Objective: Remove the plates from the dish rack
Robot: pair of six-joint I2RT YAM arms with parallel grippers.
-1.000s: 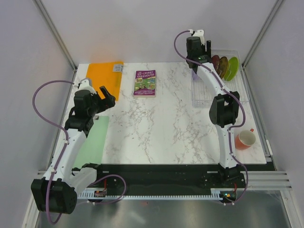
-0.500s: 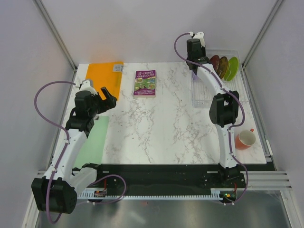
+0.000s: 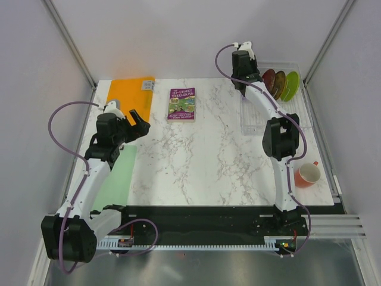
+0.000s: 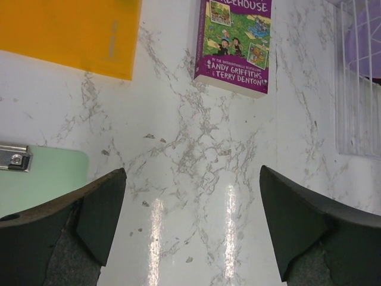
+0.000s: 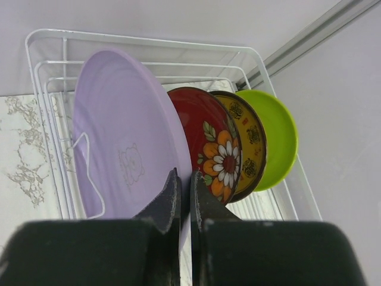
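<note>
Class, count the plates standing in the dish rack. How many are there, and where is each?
4, on edge in one row in the dish rack: lavender plate nearest the wrist camera, then red plate, yellow plate, lime-green plate last.

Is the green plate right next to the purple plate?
No, the red plate and the yellow plate stand between the lime-green plate and the lavender plate.
</note>
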